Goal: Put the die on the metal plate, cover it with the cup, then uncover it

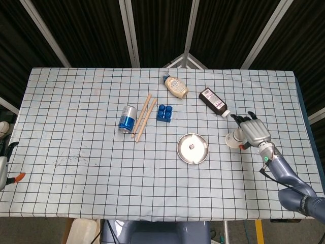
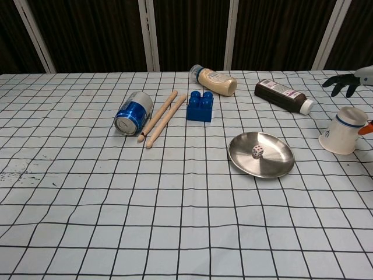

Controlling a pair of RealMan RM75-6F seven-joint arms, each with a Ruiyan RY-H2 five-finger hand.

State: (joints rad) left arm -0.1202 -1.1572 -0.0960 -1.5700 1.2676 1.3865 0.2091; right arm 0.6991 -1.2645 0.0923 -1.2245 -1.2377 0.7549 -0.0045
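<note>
A small white die [image 2: 257, 151] lies in the round metal plate [image 2: 274, 163], right of the table's middle; the head view shows the die [image 1: 191, 146] on the plate [image 1: 200, 153] too. A white paper cup [image 2: 344, 131] with a blue band stands mouth-down on the cloth to the plate's right. My right hand [image 1: 254, 133] is just right of the cup [image 1: 234, 138], its dark fingers [image 2: 342, 82] spread and raised above it, holding nothing. Only a sliver of my left hand [image 1: 4, 170] shows at the far left edge.
Along the back lie a dark brown bottle [image 2: 284, 96], a beige squeeze bottle [image 2: 215, 80], a blue toy brick [image 2: 200, 107], two wooden sticks [image 2: 162, 117] and a blue can [image 2: 132, 113] on its side. The table's right edge is well to the right of the cup.
</note>
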